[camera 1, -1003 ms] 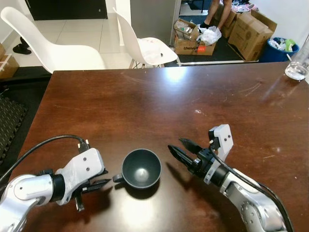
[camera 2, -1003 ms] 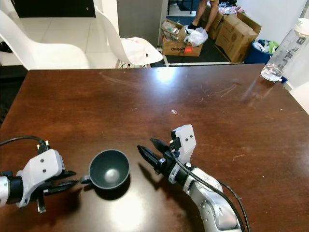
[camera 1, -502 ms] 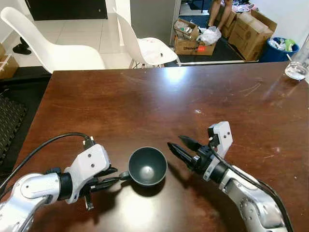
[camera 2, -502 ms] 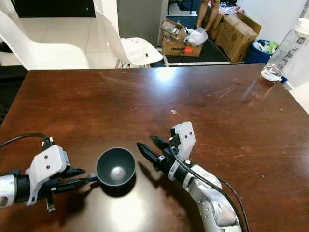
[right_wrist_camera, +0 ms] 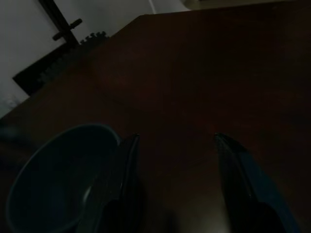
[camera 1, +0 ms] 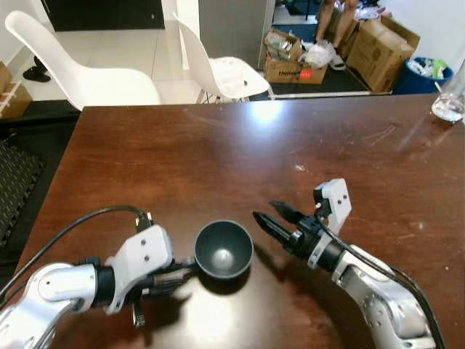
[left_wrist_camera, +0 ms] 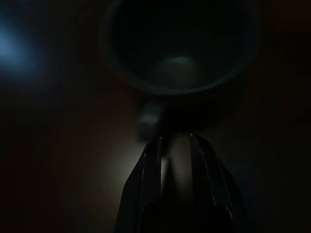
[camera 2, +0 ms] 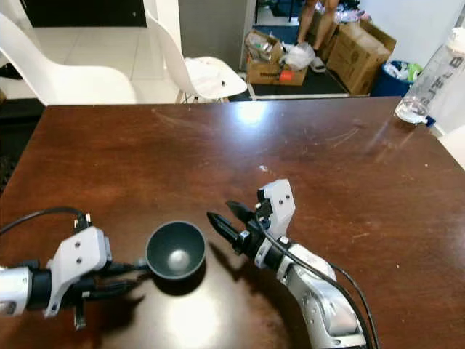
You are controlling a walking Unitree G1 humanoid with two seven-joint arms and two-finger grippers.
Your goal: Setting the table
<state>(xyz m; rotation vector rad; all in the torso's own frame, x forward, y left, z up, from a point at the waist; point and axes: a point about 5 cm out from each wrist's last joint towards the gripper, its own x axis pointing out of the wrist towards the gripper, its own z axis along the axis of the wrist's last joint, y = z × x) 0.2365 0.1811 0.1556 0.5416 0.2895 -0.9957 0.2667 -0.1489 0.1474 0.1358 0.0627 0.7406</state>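
— Fingers (left_wrist_camera: 151, 160) of the left gripper (camera 1: 176, 270)?
— Long, black, narrowly parted, tips right at the stubby handle of the dark grey round ceramic cup (camera 1: 224, 249); from the wrist camera, handle just ahead of the tips, not clearly pinched between them.
— And the right gripper (camera 1: 274, 219)?
— Spread wide, holding nothing, pointed at the cup's far side, near it but apart.
— Whereabouts of the cup?
— Upright on the dark brown glossy wooden table (camera 1: 218, 153), toward the near edge, between the two grippers, hollow and bare inside.
— Rest of the surface?
— Scuffed, shiny with glare patches; clear plastic water bottle (camera 2: 431, 76) standing at the far right edge.
— Beyond the table?
— Two white moulded plastic chairs (camera 1: 80, 65) on pale floor tiles, brown cardboard boxes (camera 1: 381, 47) stacked by a doorway, a blue bin (camera 1: 425, 73) beside them, and a person's legs (camera 1: 328, 9) among the boxes.
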